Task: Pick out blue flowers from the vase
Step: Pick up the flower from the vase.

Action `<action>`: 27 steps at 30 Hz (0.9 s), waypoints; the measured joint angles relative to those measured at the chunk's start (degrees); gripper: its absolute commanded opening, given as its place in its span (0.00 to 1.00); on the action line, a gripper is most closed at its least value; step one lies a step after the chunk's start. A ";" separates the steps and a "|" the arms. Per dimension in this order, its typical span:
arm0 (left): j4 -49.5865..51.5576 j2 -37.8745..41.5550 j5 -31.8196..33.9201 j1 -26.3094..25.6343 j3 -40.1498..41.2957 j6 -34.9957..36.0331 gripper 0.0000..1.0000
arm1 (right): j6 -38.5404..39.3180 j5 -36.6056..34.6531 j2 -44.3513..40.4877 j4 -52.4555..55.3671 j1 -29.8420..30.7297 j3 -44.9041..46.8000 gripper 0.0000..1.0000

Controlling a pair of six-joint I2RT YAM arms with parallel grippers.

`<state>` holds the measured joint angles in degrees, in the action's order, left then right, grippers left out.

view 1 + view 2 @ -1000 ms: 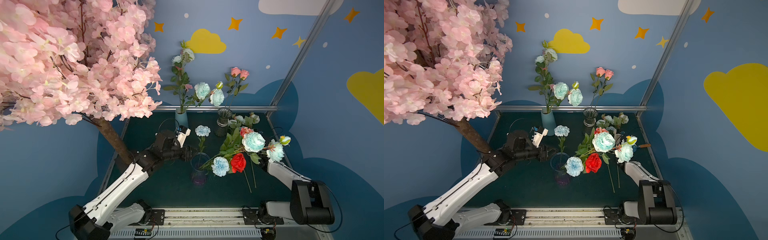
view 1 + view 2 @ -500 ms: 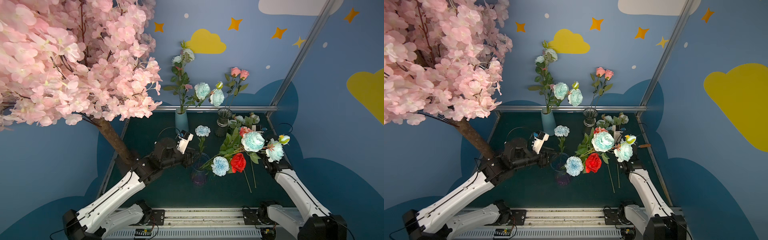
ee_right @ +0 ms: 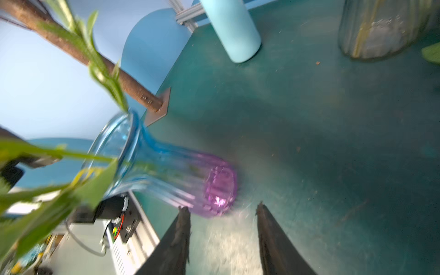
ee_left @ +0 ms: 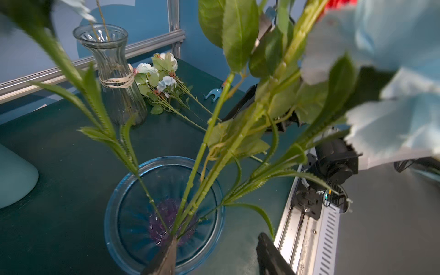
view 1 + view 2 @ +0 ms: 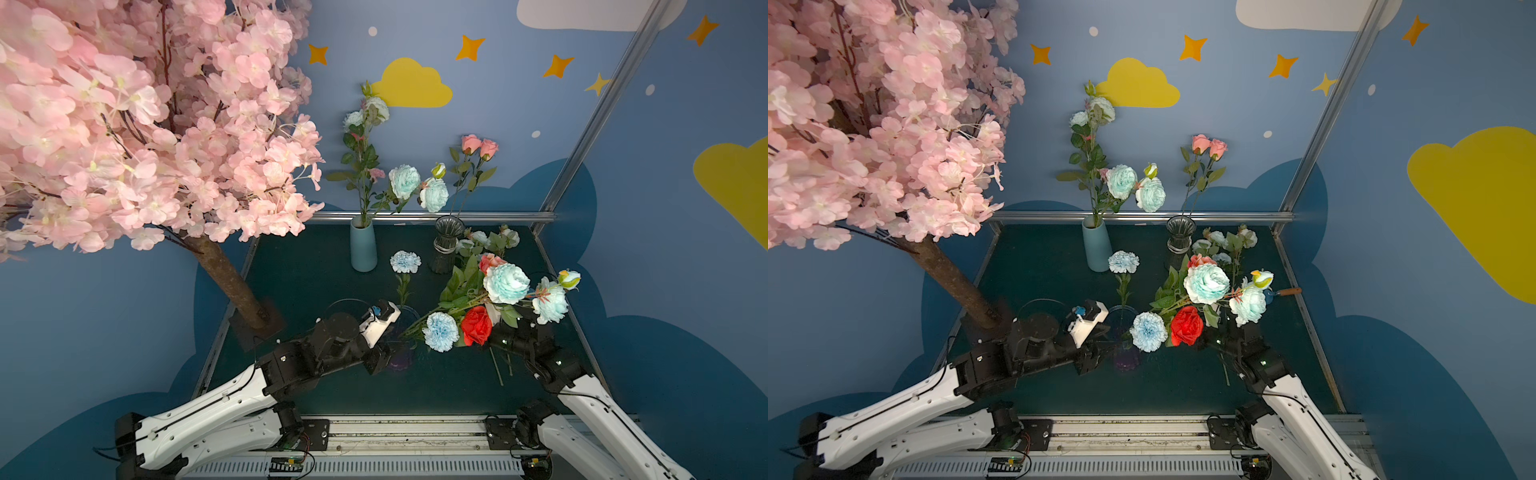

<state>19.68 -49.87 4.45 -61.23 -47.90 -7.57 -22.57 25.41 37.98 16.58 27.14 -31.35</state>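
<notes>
Closed in on the vase (image 3: 169, 164) from the right within a second, with left gripper (image 4: 217, 237) and right gripper (image 3: 222, 206) spread and empty. Still leaving blue flowers (image 5: 506, 283) leaning in it beside a red rose (image 5: 476, 326).

On the table (image 5: 311, 270) the tree (image 5: 226, 276) stood at the left edge. At the back stood the back-left vase (image 5: 363, 249) and, to its right, the back-right vase (image 5: 444, 245), with loose stems (image 5: 484, 241) lying just right of it. The front vase (image 5: 400, 358) stood before them, mid-table. One flower (image 5: 405, 262) rose upright from it and a bunch (image 5: 478, 307) leaned out rightward. The left gripper (image 4: 217, 237) was just left of that vase, the right gripper (image 3: 222, 207) right of it, under the bunch.
</notes>
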 measured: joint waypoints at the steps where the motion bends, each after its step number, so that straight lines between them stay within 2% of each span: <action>1: -0.02 -0.74 0.74 -1.03 -0.04 0.57 0.57 | -0.44 0.35 -1.25 1.16 0.66 0.13 0.38; 7: -0.44 -5.64 4.07 -3.93 -1.75 3.04 0.57 | -2.38 1.49 -7.26 5.73 7.34 0.17 0.36; 13: -1.64 -8.11 8.63 -3.82 -3.48 3.87 0.52 | -3.63 0.35 -6.95 7.37 14.91 -0.07 0.34; 27: -6.19 -8.44 8.81 5.57 -4.04 2.12 0.47 | -2.99 -12.41 -4.31 4.11 36.22 -2.36 0.26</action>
<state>13.50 -58.30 13.26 -55.66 -51.94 -5.45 -25.56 12.99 33.67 20.69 63.35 -33.71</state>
